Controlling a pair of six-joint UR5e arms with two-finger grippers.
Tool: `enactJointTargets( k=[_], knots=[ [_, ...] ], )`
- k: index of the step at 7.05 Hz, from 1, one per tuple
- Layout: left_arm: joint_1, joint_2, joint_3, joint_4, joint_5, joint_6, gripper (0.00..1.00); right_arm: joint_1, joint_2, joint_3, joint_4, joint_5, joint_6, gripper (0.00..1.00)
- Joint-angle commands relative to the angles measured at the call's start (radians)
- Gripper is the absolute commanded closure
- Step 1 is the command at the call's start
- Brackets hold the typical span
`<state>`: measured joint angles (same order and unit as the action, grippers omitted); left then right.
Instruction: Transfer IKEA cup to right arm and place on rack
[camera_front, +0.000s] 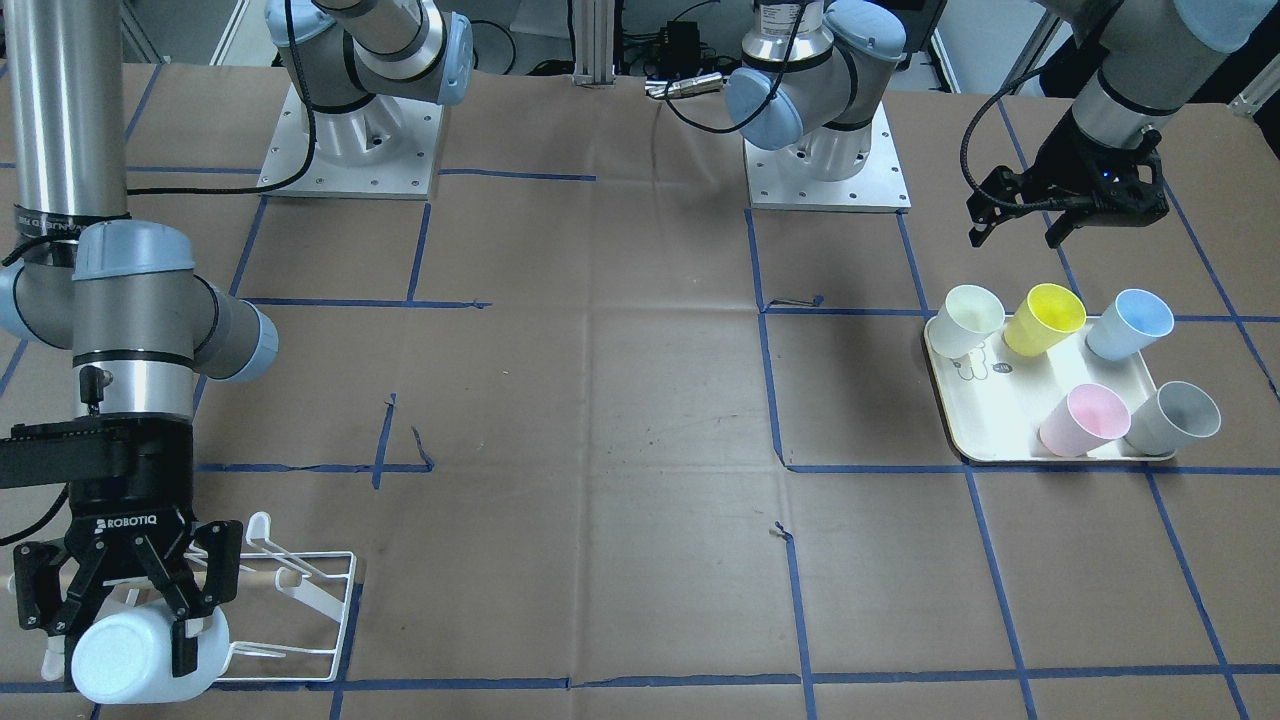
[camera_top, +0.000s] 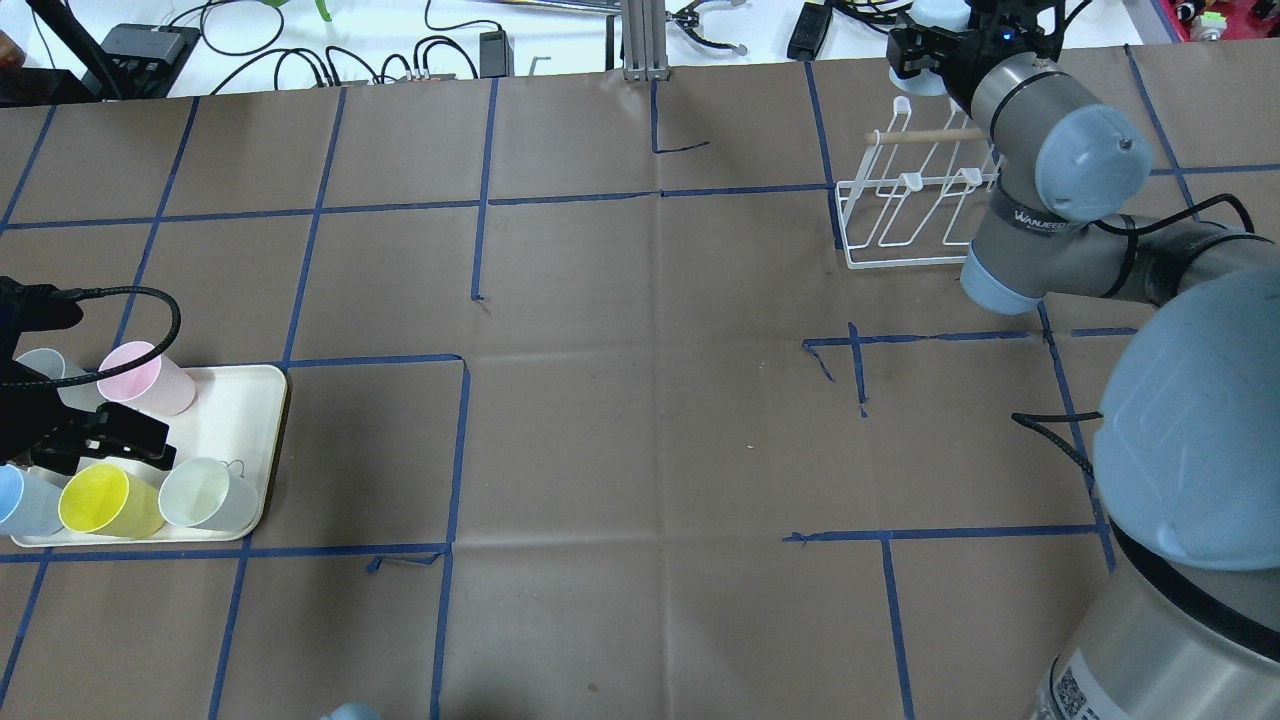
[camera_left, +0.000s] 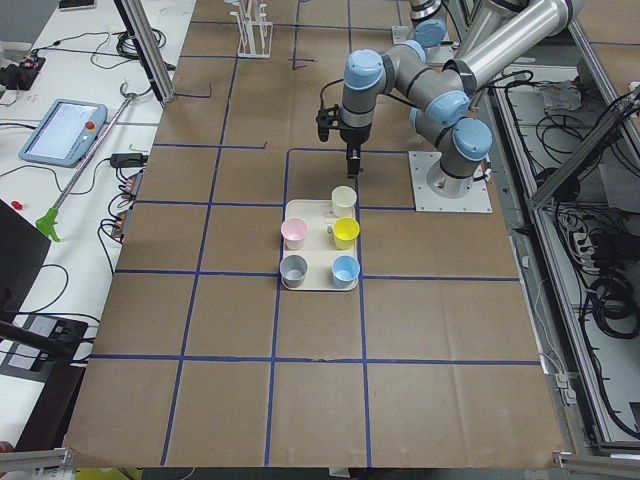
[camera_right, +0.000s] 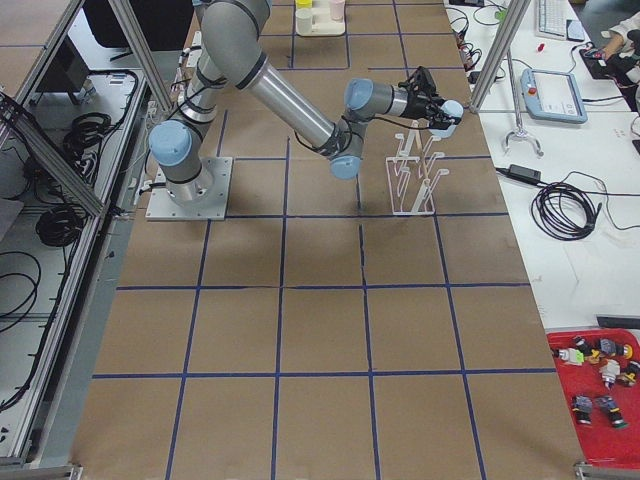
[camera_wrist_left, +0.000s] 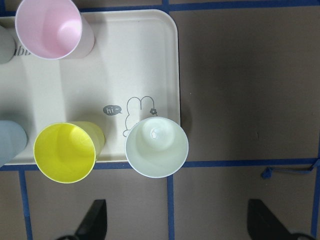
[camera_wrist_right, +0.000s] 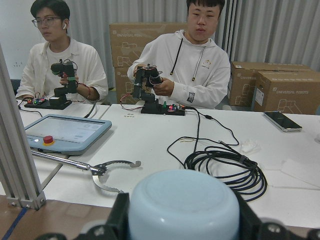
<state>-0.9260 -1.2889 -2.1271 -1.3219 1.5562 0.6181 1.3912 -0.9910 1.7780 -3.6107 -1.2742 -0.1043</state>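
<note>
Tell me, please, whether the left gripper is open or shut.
Open: the left gripper shows both fingertips far apart, gripping nothing.

Six cups in all. One pale blue cup (camera_front: 125, 665) is gripped in the right claw (camera_front: 120, 640). Five stand close under the left claw (camera_front: 1015, 238): one white cup (camera_front: 972, 318), one yellow cup (camera_front: 1045, 318), one blue cup (camera_front: 1130, 324), one pink cup (camera_front: 1083, 420) and one grey cup (camera_front: 1172, 418). One cream tray (camera_front: 990, 425) carries those five. One wire rack (camera_front: 305, 595) sits on the surface (camera_front: 600, 400) just beside the right claw. Two arms, the right arm (camera_front: 130, 330) and the left arm (camera_front: 1140, 60), one claw each. Two people (camera_wrist_right: 192, 65) sit facing the right claw.
</note>
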Motion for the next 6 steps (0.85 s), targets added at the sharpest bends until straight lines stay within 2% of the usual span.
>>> enactJointTargets(
  k=[1, 4, 6],
  knots=[
    [-0.017, -0.041, -0.032, 0.064, -0.035, -0.018, 0.01, 0.022, 0.049, -0.026, -0.020, -0.004, 0.002, 0.73],
    [-0.019, -0.141, -0.184, 0.344, -0.030, -0.024, 0.01, 0.022, 0.061, -0.015, -0.020, -0.004, 0.003, 0.73],
    [-0.019, -0.153, -0.221, 0.386, -0.030, -0.023, 0.01, 0.020, 0.060, 0.009, -0.013, -0.001, 0.008, 0.73]
  ],
)
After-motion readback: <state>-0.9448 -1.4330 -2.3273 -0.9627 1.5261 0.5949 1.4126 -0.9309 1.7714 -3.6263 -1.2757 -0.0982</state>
